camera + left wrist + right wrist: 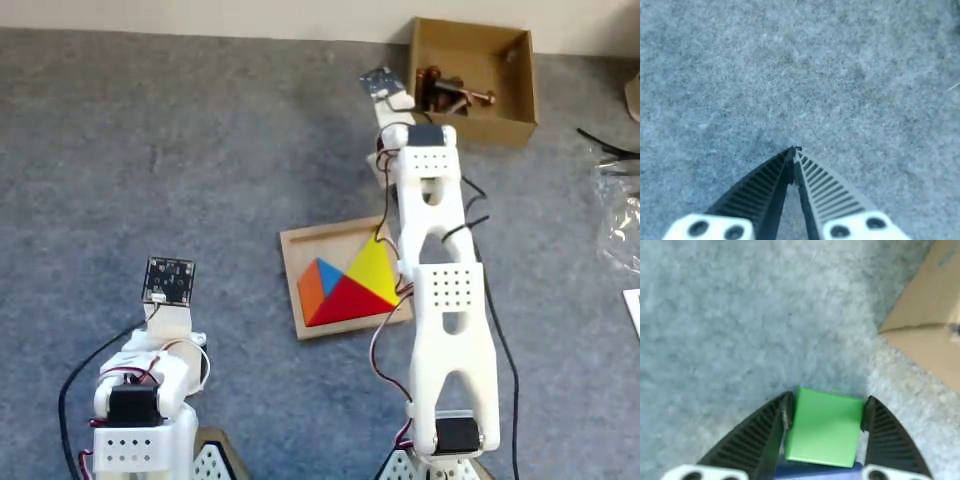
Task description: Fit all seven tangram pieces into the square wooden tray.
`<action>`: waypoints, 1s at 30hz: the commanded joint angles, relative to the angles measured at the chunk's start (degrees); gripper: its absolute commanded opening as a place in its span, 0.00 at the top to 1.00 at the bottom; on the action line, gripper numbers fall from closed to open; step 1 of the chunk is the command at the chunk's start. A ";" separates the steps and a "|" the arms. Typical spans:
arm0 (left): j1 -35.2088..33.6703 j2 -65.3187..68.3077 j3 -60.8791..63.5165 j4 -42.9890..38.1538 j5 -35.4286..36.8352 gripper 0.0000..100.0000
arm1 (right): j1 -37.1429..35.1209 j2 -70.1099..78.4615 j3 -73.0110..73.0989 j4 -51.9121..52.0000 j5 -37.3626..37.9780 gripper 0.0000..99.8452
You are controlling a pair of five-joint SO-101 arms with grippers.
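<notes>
Our right fingers [757, 432] grip the green square [825, 427] near the cardboard box [480, 127]; the tray [290, 285] lies back toward us. Left fingers [765, 185] rest closed, empty, nearer to us.

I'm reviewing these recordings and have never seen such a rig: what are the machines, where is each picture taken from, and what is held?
Two white robot arms, left and right, stand at a grey table. The high view looks down on them: a wooden tray holds four coloured pieces, and a cardboard box stands farther off. The other pictures come from wrist cameras. The left gripper is shut, empty, over bare table. The right gripper grips a green square piece near the box.
</notes>
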 commanded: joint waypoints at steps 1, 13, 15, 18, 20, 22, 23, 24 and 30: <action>-0.75 -0.75 1.27 0.26 0.26 0.99 | -0.75 0.66 0.31 6.20 0.79 0.78; -0.75 -0.75 1.27 0.26 0.26 0.99 | -1.01 0.48 0.22 14.90 0.26 0.78; -0.75 -0.75 1.27 0.26 0.26 0.99 | -1.10 0.48 0.22 15.08 0.26 0.78; -0.75 -0.75 1.27 0.26 0.26 0.99 | -1.27 0.48 0.22 15.08 0.26 0.78; -0.75 -0.75 1.27 0.26 0.26 0.99 | -1.27 0.48 0.13 14.90 0.26 0.78; -0.75 -0.75 1.27 0.26 0.26 0.99 | -1.36 0.48 -1.54 15.16 0.18 0.76; -0.75 -0.75 1.27 0.26 0.26 0.99 | -1.36 0.57 -3.21 15.52 0.18 0.74; -0.75 -0.75 1.27 0.26 0.26 0.99 | -1.36 0.66 -4.53 16.22 0.09 0.73; -0.75 -0.75 1.27 0.26 0.26 0.99 | -1.98 1.01 -11.38 22.46 0.09 0.72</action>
